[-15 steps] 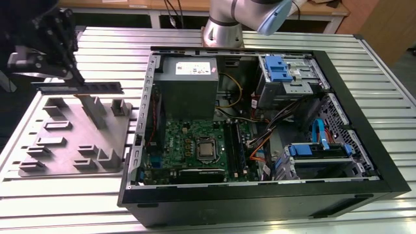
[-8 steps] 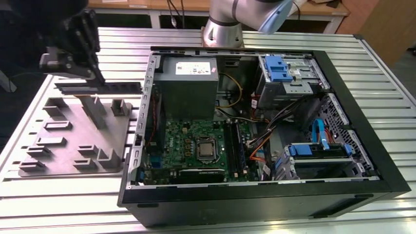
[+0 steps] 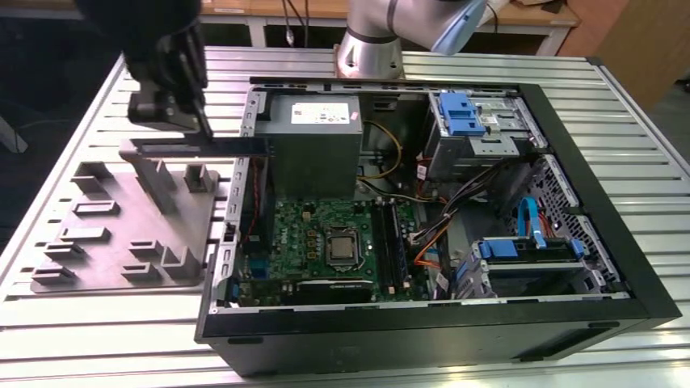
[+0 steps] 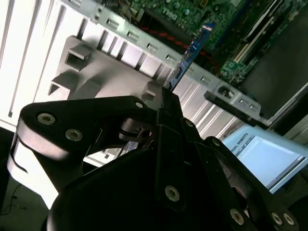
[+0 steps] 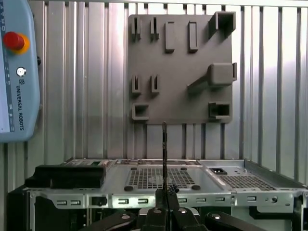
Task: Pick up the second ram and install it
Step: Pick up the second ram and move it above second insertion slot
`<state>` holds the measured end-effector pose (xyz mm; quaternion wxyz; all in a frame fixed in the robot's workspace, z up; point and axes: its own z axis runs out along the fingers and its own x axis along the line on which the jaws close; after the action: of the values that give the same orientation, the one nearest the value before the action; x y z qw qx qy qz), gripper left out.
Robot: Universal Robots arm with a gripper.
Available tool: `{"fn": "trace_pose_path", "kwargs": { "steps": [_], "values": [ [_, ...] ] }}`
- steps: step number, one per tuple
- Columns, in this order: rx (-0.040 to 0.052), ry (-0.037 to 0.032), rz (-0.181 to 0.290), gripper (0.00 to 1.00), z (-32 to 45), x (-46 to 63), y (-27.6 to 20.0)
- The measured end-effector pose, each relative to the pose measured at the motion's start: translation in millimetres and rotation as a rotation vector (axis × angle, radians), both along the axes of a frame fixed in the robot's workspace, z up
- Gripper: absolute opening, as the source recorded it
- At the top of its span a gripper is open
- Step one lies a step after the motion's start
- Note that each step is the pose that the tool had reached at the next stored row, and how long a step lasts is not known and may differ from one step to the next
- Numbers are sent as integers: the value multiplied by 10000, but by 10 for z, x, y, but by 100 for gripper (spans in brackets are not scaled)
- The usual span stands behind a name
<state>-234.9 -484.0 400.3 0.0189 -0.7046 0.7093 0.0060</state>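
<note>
In the exterior view my hand hangs over the end of the grey tray farthest from the camera, just beside the open case. Both rest on the ribbed surface. In the second wrist view my fingers are clamped on the ram. It juts out past them at a tilt, seen against the case rim and the green motherboard. In the first wrist view the ram shows edge-on as a thin dark line rising from my fingertips, held in the air above the case's metal panel, its tip seen against the tray's nearer edge.
</note>
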Motion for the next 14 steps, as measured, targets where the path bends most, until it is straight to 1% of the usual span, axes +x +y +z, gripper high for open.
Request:
{"fn": "trace_pose_path", "kwargs": {
  "steps": [14],
  "values": [
    [13,8,-2,11,-39,636,0]
  ]
}}
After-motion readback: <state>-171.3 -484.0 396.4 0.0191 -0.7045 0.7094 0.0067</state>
